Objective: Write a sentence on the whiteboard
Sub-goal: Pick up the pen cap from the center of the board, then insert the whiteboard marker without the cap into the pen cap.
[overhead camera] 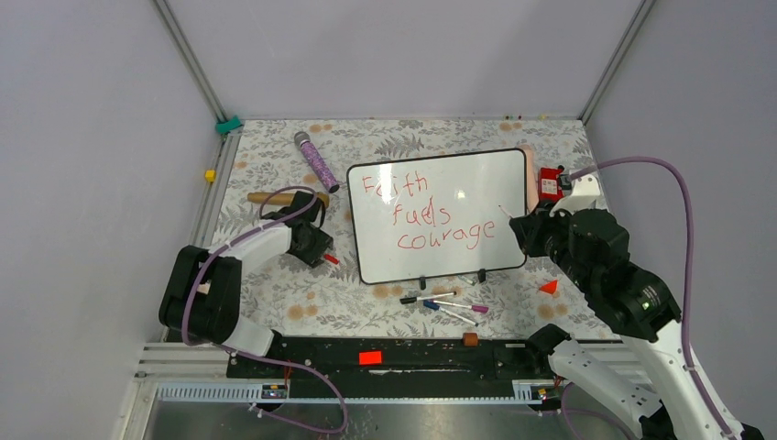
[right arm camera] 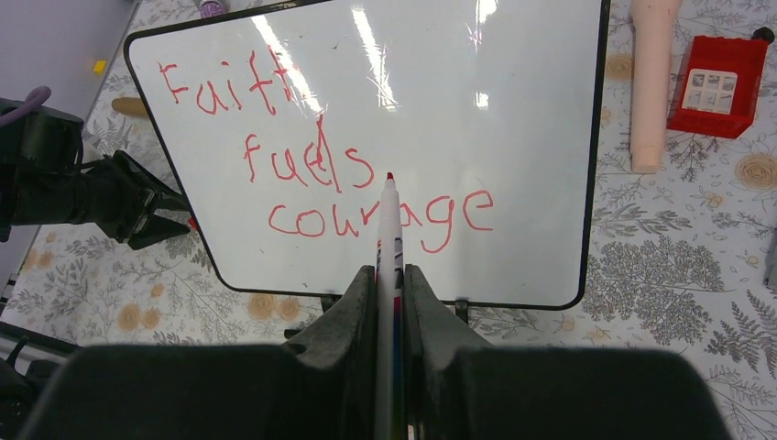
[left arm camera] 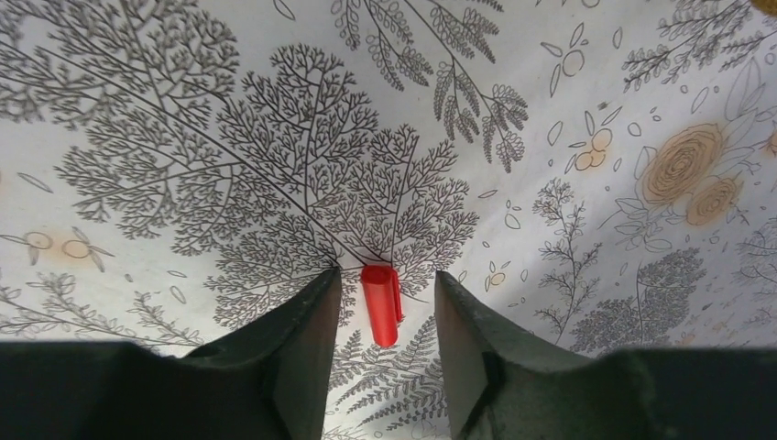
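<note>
The right gripper [right arm camera: 389, 275] is clamped on a marker [right arm camera: 388, 229], whose bare red tip is carried over the whiteboard [right arm camera: 513, 110]. Whether the tip touches the surface cannot be told. The jaws of the left gripper [left arm camera: 385, 275] stand apart on either side of a small red cap [left arm camera: 381, 307], which lies on the patterned table cover [left arm camera: 183, 137]. A gap is seen on both sides of the cap.

The sentence [right arm camera: 302, 165], "Faith fuels courage", appears to be complete. The main hazard is therefore judged to be the uncapped tip: if the marker is lowered or swung sideways, a stray stroke could be drawn through the letters or the ink smeared. The cap is small and round, so it could be rolled away or tipped if it is pinched off-centre. The board could also be shifted if it is nudged by the right arm.

In the top view the whiteboard lies at the centre of the table. Its long axis runs from 9 to 3 o'clock, with the right end turned slightly towards 2. Its feet are at the 6 o'clock edge. The writing reads upright from the arms' side, each line stepped further towards 3 o'clock.
</note>
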{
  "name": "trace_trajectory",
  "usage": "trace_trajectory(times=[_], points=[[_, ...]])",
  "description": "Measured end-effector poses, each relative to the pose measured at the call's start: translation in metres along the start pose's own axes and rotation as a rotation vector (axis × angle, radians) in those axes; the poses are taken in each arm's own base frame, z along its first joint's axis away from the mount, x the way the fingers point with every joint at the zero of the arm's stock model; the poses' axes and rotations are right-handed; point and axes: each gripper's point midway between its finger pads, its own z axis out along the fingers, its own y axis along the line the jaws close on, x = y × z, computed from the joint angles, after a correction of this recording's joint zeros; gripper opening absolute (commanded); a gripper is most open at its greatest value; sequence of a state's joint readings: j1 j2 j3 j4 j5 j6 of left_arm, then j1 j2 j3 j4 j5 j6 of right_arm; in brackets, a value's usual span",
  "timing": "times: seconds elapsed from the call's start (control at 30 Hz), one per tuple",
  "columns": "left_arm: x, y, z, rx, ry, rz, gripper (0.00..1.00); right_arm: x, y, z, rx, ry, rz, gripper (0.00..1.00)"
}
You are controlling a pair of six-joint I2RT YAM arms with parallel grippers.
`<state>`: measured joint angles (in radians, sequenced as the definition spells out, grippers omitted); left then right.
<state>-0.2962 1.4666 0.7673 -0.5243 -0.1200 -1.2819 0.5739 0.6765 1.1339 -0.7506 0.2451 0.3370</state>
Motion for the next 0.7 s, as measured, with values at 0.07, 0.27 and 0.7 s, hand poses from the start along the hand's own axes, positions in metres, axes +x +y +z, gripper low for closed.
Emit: trace_trajectory(times=[0.07, 0.27, 0.7], points=[[0.004, -0.001, 0.003, -0.009, 0.006, 0.000, 0.25, 0.001, -0.001, -0.001, 0.002, -0.002, 0.002, 0.00], [0.018, -0.006, 0.005, -0.008, 0.012, -0.027, 0.00, 0.005, -0.002, 0.001, 0.010, 0.006, 0.010, 0.00], [-0.033, -0.002, -0.105, 0.323, -0.216, -0.140, 0.00, 0.027, 0.033, 0.029, -0.171, 0.003, 0.072, 0.00]])
